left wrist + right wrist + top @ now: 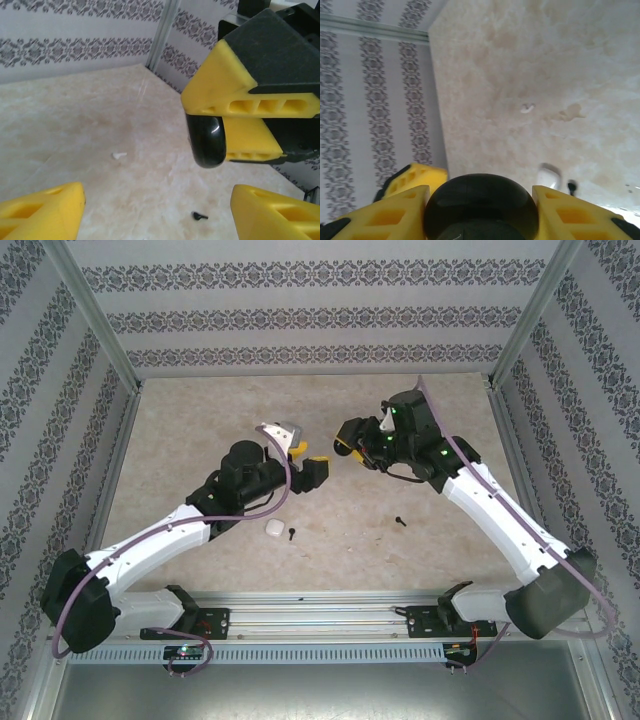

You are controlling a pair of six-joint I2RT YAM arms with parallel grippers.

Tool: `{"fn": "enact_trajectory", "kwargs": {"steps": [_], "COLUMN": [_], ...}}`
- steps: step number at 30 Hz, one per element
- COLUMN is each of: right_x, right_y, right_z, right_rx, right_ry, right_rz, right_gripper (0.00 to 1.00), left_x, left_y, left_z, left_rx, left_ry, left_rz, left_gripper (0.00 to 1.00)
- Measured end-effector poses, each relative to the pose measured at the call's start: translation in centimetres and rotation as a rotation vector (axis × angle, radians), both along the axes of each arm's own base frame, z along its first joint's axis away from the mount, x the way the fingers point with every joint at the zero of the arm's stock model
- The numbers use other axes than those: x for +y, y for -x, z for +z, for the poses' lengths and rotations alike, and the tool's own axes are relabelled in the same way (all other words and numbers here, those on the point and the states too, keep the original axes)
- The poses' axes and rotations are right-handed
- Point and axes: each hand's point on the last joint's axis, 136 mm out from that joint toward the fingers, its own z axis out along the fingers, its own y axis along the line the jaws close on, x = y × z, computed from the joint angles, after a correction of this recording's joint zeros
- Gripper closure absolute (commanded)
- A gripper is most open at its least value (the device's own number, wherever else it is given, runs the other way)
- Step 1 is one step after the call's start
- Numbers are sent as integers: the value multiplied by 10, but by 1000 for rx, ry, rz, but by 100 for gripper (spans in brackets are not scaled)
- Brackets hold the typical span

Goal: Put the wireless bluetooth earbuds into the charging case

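– Tabletop (340,560) from above, beige and marbled: what lies on it?

– A small glossy white rounded plastic object rests near the front, close to the left arm's white forearm. A small black piece (291,534) lies just beside the object on its right. A second small black piece (400,520) sits well apart, further right. Both are too small to tell more.

– And the arms in that view?

– They reach toward each other over the middle. The yellow-fingered left tool (308,456) and the right tool (350,445) face one another, near but apart.

– What does the left wrist camera give?

– The left tool's own two yellow fingers (45,210) sit at the bottom corners, spread wide, with nothing but bare tabletop between them. Opposite, above the tabletop, the right tool is clamped on a glossy black rounded object (207,145), held between two yellow ribbed fingers. Below lie a tiny white scrap (119,155) and a small black piece (200,216). Behind stand a wall with patterned wallpaper (75,50) and a metal corner post (167,30).

– And the right wrist camera?

– The glossy black rounded object (480,205) fills the gap between that tool's yellow fingers (575,215) and touches both. Beyond it the white object (548,176) lies on the tabletop, ungripped, with a small black piece (571,186) just beside it. The tiny white scrap (526,107) lies well apart from them.
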Motion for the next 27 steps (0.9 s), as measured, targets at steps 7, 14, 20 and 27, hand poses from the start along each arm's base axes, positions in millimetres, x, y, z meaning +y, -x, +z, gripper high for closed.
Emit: {"fn": "enact_trajectory", "kwargs": {"steps": [7, 14, 20, 27], "right_x": [0, -2, -4, -3], "right_y": [5, 6, 8, 7], "right_z": [21, 24, 26, 32], "right_rx": [-22, -13, 1, -4], "right_ry": [-79, -111, -134, -166], "right_rz": [-15, -22, -25, -22], "right_gripper": [64, 64, 64, 65], "left_x": [-28, -40, -40, -41], "left_y": [-2, -12, -14, -14], "left_z": [7, 22, 38, 44], "left_rx": [-38, -84, -112, -113], "left_ry": [32, 76, 124, 158], "left_rz": [-46, -48, -38, -38], "left_gripper": [26, 35, 47, 59]}}
